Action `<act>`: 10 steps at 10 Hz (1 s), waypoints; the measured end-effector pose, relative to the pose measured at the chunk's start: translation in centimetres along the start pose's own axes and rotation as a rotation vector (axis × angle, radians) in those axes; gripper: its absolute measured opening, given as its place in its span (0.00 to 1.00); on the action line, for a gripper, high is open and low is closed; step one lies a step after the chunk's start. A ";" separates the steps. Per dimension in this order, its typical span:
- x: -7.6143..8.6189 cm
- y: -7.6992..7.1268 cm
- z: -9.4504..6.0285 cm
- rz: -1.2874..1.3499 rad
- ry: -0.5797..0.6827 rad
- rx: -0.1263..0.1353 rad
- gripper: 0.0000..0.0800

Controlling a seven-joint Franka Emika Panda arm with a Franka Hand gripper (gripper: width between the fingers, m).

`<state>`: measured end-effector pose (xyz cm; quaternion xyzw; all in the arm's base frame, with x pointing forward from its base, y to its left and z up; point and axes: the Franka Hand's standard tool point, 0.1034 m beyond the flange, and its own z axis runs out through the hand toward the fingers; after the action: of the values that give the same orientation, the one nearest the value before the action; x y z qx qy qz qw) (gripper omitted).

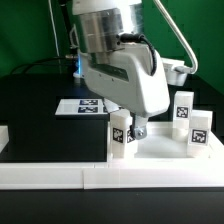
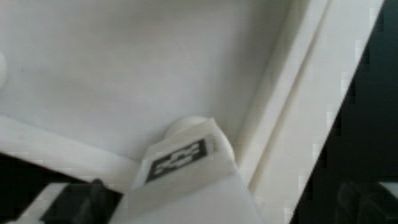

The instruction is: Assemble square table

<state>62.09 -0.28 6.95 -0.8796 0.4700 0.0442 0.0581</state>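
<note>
The white square slab [image 1: 165, 150] lies flat just behind the front rail. My gripper [image 1: 131, 128] reaches down over the slab's corner on the exterior view's left and is open at a short white tagged leg [image 1: 120, 135], standing upright with its lower end at the slab. In the wrist view the same leg [image 2: 192, 160] shows its tag against the slab's white face [image 2: 143, 70], and a dark finger [image 2: 71, 205] shows beside it. Two more tagged legs [image 1: 183, 106] [image 1: 198, 136] stand upright at the exterior view's right. The corner socket under the leg at my gripper is hidden.
The long low white border rail [image 1: 100, 178] runs along the front, with a short piece [image 1: 5, 138] at the exterior view's left. The marker board [image 1: 82, 105] lies flat behind the arm. The black table surface [image 1: 50, 130] spreads left of the slab.
</note>
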 end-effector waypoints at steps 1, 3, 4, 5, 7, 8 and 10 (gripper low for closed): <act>0.1 -0.1 0.1 -0.133 -0.004 -0.039 0.81; 0.3 -0.3 0.2 -0.091 0.005 -0.026 0.81; 0.3 -0.3 0.2 -0.077 0.006 -0.026 0.69; 0.3 -0.3 0.2 -0.077 0.006 -0.026 0.52; 0.2 -0.3 0.2 0.056 0.007 -0.025 0.36; 0.3 -0.3 0.2 0.127 0.009 -0.024 0.36; 0.5 -0.2 0.1 0.320 0.011 -0.019 0.36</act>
<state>62.56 -0.55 6.78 -0.7944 0.6038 0.0525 0.0396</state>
